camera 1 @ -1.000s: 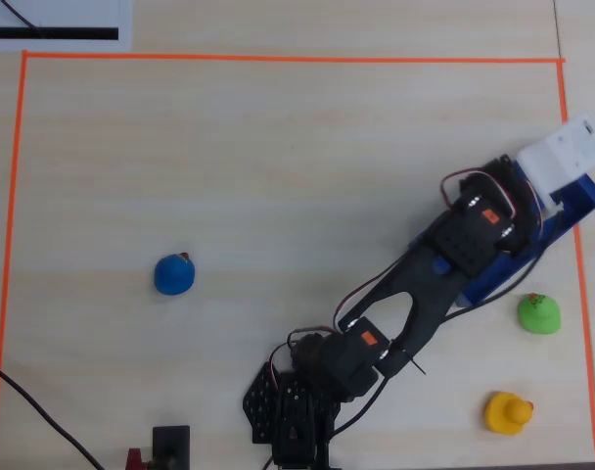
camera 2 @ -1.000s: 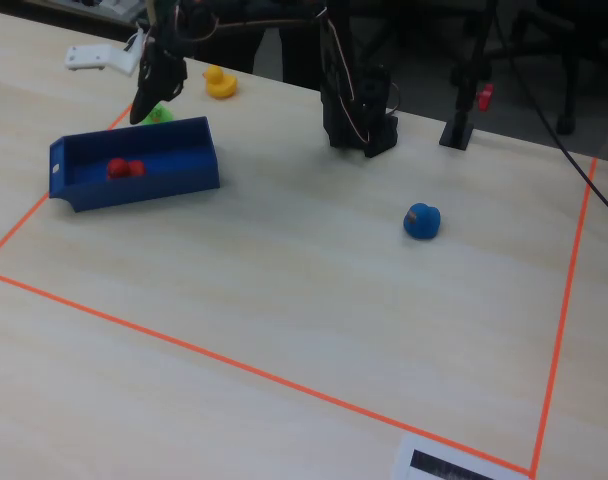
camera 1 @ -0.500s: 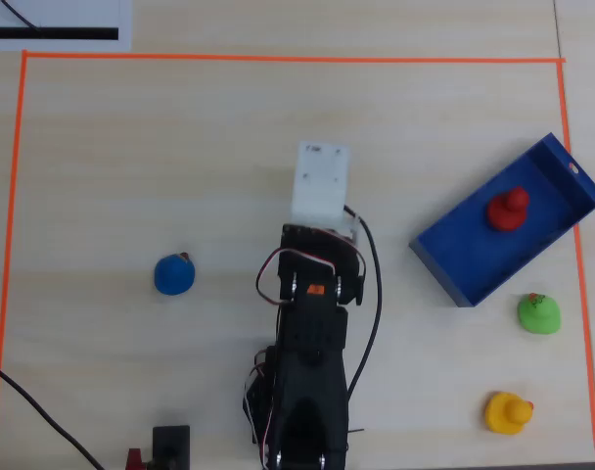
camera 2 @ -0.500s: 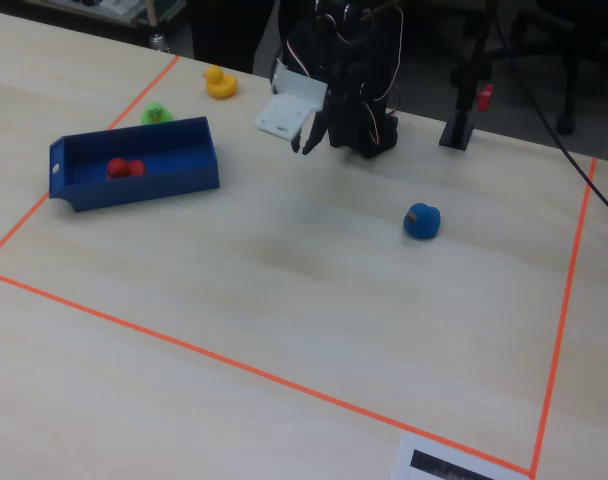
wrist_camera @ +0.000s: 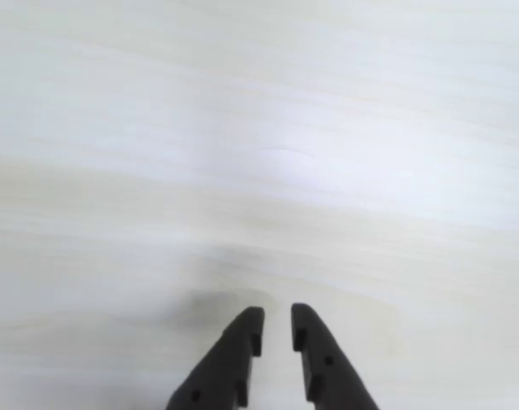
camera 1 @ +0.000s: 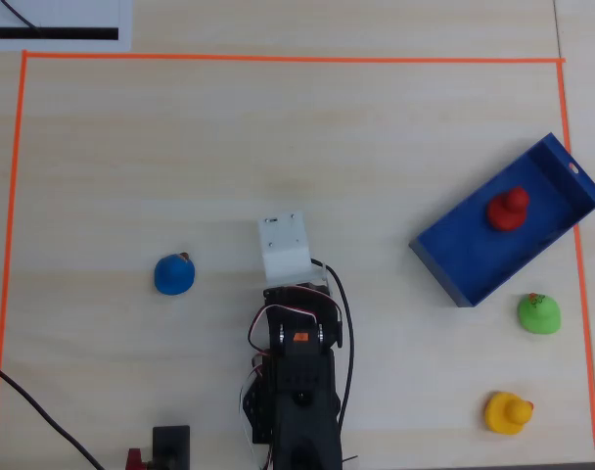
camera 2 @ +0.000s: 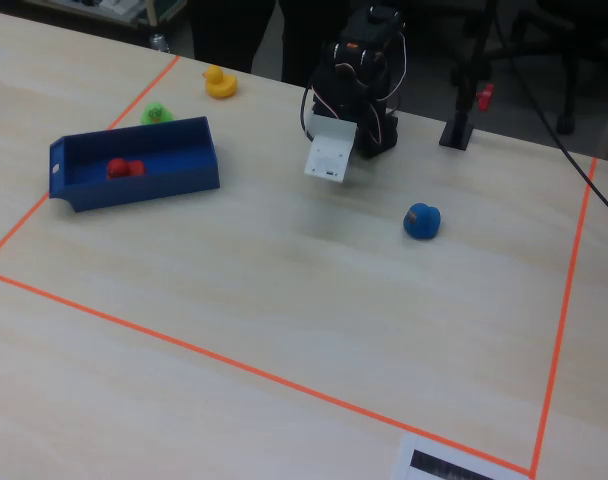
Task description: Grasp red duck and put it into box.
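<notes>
Resting inside the box (camera 1: 464, 264), the red duck (camera 1: 507, 209) lies toward its 1 o'clock end in the overhead view, well apart from the arm. End effector (wrist_camera: 276, 328) hangs over bare desk (camera 1: 180, 147), fingers nearly closed with a narrow gap, holding nothing. Green duck (camera 1: 538, 313) and yellow duck (camera 1: 507, 412) sit outside the box at 5 o'clock; blue duck (camera 1: 174, 274) at the arm's 9 o'clock.
</notes>
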Available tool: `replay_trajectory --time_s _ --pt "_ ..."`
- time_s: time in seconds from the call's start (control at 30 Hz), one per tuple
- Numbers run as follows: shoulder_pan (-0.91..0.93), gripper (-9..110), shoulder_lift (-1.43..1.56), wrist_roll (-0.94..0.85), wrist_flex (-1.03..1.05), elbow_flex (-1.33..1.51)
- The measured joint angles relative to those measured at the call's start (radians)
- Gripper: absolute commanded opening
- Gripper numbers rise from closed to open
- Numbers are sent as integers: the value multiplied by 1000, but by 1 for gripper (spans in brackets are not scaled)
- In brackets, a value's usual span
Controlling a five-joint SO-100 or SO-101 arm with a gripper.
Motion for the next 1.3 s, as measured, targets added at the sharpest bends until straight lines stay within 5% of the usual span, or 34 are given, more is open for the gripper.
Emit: replay_trajectory --time_s 1.3 --pt "-54 1 186 94 -3 163"
